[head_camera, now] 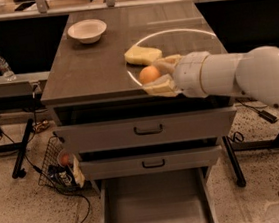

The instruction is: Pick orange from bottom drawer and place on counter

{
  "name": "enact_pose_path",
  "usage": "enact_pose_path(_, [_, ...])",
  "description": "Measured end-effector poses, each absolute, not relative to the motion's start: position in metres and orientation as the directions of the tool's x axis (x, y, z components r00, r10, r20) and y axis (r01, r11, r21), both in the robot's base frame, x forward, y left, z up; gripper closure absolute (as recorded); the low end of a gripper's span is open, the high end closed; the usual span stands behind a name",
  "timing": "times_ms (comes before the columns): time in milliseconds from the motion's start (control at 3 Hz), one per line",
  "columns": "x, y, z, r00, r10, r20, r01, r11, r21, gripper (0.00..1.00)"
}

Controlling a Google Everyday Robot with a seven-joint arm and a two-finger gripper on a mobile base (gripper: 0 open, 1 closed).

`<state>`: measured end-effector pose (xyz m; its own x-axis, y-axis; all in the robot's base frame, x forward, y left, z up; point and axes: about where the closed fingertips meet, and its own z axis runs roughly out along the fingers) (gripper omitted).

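The small round orange (pixel 149 74) is held between the two pale fingers of my gripper (pixel 154 76). The gripper reaches in from the right on a white arm and holds the orange just over the front edge of the dark wood-grain counter (pixel 94 68), near the pale arc mark. The bottom drawer (pixel 155 205) is pulled open below and its grey floor shows nothing in it.
A yellow sponge (pixel 142 55) lies on the counter just behind the orange. A white bowl (pixel 87 30) stands at the back left. Two wider drawers with black handles (pixel 148 130) are shut. A wire basket (pixel 60 165) with a reddish round thing stands left of the cabinet.
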<state>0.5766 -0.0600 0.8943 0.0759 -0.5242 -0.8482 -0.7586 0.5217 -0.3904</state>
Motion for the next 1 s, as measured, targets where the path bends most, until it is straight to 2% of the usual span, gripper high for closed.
enact_pose_path(333, [0.613, -0.083, 0.927, 0.159, -0.542, -0.825, -0.707, 0.521, -0.478, 1.0])
enact_pose_path(1000, [0.722, -0.115, 0.938, 0.195, -0.51, -0.838, -0.664, 0.56, -0.496, 1.0])
